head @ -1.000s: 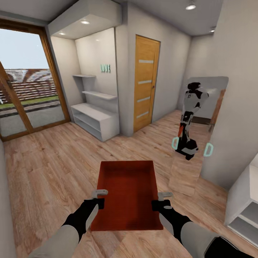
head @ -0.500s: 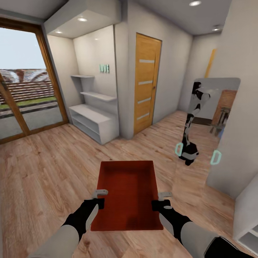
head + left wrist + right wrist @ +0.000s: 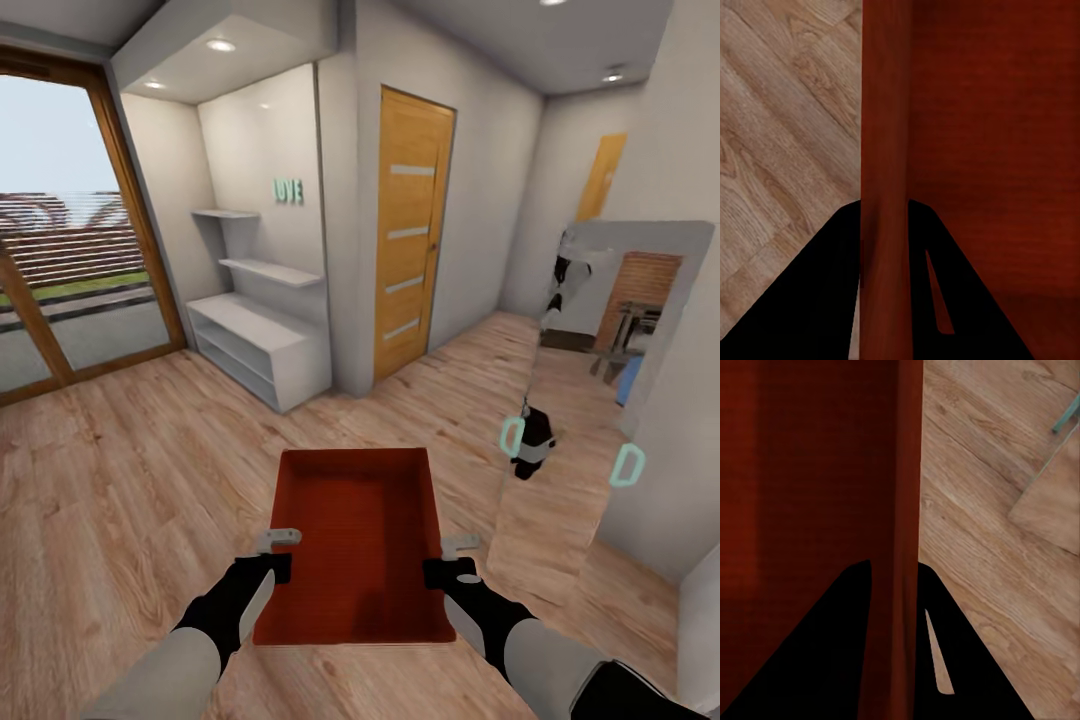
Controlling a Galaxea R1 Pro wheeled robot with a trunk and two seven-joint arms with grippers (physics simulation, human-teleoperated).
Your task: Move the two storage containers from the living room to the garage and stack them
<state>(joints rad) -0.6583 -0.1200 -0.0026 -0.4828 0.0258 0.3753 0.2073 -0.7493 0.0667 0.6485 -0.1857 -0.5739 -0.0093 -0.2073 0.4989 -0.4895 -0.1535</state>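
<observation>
You are in the carrying step: one storage container (image 3: 355, 545) is up off the light wood-plank floor (image 3: 130, 470) and you are wheeling it through a room with wood-framed glass doors (image 3: 60, 260) on your left, a white shelf unit (image 3: 262, 345) ahead in an alcove, a closed wooden door (image 3: 408, 235) just right of it, and a tall mirror (image 3: 590, 400) leaning on the right-hand wall. No grey concrete or red car is in sight, so the garage lies some way off, by my reading. The next move calls for steering the base toward an exit while you keep both arms level and the same span apart, so the box neither twists nor slips.

The orange-red box sits straight out in front of your trunk, open top up, held between the two arms by its long side walls.

Your left gripper (image 3: 277, 553) is clamped on the left wall; in the left wrist view the fingers (image 3: 832, 300) straddle that thin wall, one outside and one inside. Your right gripper (image 3: 455, 557) pinches the right wall likewise, its fingers (image 3: 967, 660) closed down on the wall's thickness. Both jaws stand nearly shut, with only the wall between them.
</observation>
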